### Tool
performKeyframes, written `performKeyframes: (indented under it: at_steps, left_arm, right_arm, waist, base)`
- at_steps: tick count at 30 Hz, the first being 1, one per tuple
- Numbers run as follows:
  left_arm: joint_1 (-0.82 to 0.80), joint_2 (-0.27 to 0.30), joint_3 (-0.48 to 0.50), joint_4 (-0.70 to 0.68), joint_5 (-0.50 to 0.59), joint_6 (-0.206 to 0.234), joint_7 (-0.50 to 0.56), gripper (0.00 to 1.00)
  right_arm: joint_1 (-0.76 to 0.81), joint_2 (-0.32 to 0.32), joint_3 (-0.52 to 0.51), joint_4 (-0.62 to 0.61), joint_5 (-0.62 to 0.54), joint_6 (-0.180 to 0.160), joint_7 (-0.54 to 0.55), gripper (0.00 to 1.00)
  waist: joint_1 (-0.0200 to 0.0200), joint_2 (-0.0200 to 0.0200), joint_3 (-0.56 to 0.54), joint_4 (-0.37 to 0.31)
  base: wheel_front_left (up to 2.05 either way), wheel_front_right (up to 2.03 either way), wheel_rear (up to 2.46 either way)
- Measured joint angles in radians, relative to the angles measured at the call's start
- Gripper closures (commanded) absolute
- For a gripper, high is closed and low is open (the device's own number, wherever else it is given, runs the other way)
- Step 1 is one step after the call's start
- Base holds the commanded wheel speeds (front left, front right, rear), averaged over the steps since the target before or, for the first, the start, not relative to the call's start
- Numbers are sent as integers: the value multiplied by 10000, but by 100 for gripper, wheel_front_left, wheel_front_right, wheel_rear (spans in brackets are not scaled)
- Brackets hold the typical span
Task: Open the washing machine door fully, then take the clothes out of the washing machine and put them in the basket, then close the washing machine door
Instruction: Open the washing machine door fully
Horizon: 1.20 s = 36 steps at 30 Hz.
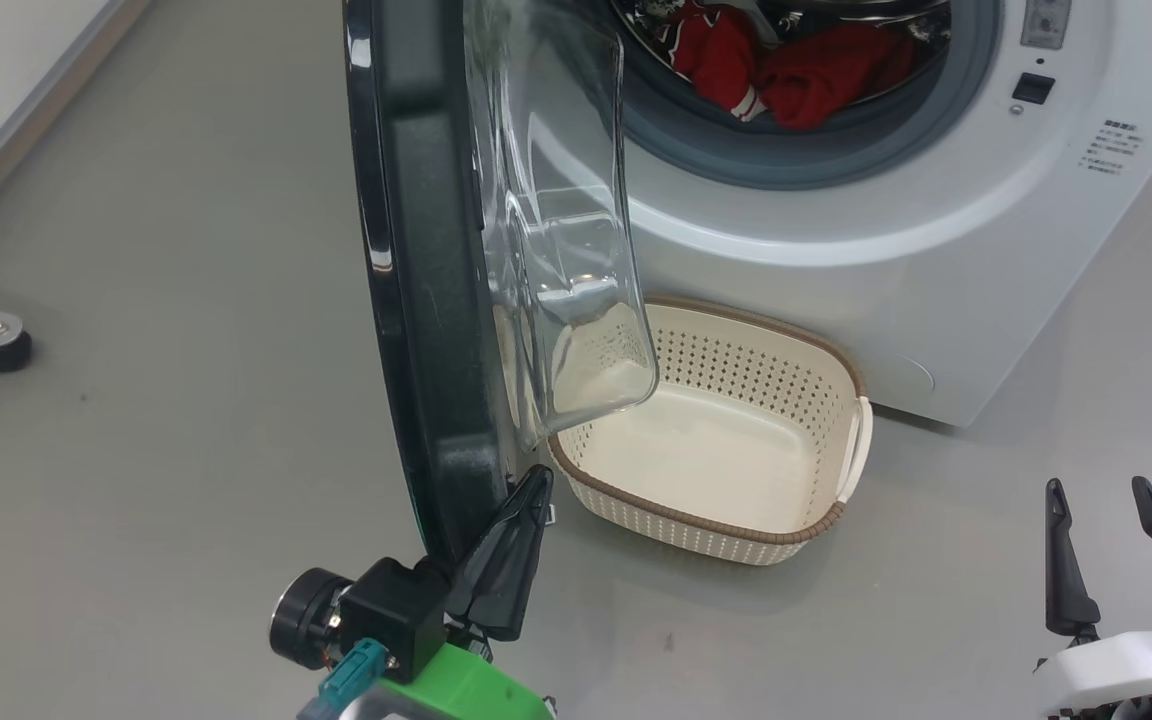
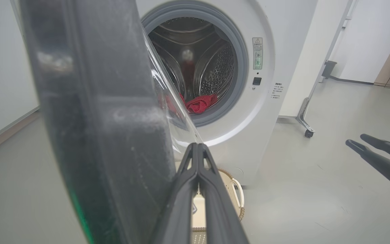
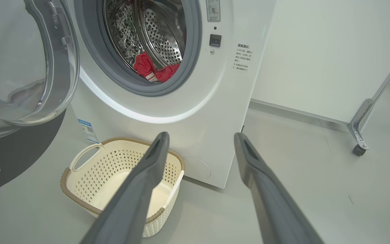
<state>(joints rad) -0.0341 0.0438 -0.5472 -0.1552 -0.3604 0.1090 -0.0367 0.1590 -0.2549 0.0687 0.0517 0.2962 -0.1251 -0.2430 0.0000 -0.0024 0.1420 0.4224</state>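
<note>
Now the pressed-together left end effector (image 1: pixel 536 490) should push the washing machine door (image 1: pixel 426 300) steadily left; the right end effector (image 1: pixel 1098 490) is spread.

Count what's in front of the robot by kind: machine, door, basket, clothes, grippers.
washing machine: 1
washing machine door: 1
basket: 1
red clothes heap: 1
grippers: 2, left gripper and right gripper
Total: 6

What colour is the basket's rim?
Brown, on a cream basket; the right wrist view shows it best.
</note>
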Motion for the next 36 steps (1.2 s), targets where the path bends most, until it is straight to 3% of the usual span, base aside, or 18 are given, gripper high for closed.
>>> performKeyframes:
  at_steps: [9, 17, 36]
  left_arm:
    - [275, 0, 679, 109, 111, 6, -176, 100]
    - [570, 10, 1873, 270, 370, 50, -276, 100]
    - [198, 167, 4665, 1195, 420, 88, -527, 100]
  right_arm:
    - [150, 10, 8, -31, -79, -2, 94, 0]
    - [147, 13, 230, -134, -176, -2, 267, 0]
    - [-86, -92, 364, -579, -272, 2, 619, 0]
  waist:
    - [0, 0, -184, 673]
    - [0, 0, -348, 1008]
    - [0, 0, 97, 280]
  base:
    - [0, 0, 0]
    - [0, 0, 0]
    - [0, 0, 0]
